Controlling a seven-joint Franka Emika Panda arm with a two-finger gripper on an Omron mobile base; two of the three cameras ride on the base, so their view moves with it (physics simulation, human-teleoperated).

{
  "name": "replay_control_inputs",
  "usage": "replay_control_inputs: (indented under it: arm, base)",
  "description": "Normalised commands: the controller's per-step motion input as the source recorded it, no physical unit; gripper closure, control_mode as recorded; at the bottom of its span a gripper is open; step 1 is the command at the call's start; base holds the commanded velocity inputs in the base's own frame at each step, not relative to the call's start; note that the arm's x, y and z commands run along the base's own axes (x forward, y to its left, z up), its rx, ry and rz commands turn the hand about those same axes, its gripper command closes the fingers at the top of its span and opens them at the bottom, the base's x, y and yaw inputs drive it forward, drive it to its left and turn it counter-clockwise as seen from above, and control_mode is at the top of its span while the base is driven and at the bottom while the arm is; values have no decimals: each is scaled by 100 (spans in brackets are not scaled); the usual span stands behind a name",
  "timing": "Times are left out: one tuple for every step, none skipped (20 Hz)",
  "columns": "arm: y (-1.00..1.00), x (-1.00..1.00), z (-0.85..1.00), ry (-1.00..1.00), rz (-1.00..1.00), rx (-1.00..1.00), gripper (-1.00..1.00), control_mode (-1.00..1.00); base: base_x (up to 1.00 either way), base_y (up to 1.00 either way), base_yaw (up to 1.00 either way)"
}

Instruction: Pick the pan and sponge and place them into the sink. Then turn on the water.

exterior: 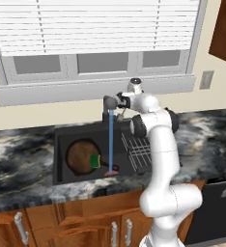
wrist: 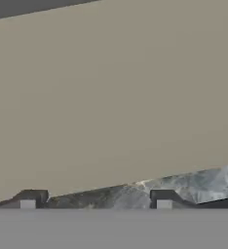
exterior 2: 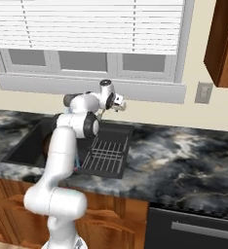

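Vertical water (exterior: pixel 111 140) beside pan (exterior: pixel 81 157)

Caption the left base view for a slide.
Pan and sponge lie in the sink; water runs from the faucet.

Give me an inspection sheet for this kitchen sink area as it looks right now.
Surface: dark marbled stone counter.
Job's things: round dark brown pan lies in the black recessed sink; small green sponge rests on the pan; light-blue water stream falls from the dark faucet.
Clutter: grey wire rack in the sink's right section.
End effector: open, holding nothing, facing the beige wall.
Cables: nothing seen.
Surroundings: window with white blinds, wood cabinets.
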Motion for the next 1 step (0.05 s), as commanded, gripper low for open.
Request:
replay_control_inputs:
  arm:
    - [0, 0, 0, 0, 0, 0, -100, -100]
  base:
    - [0, 0, 0]
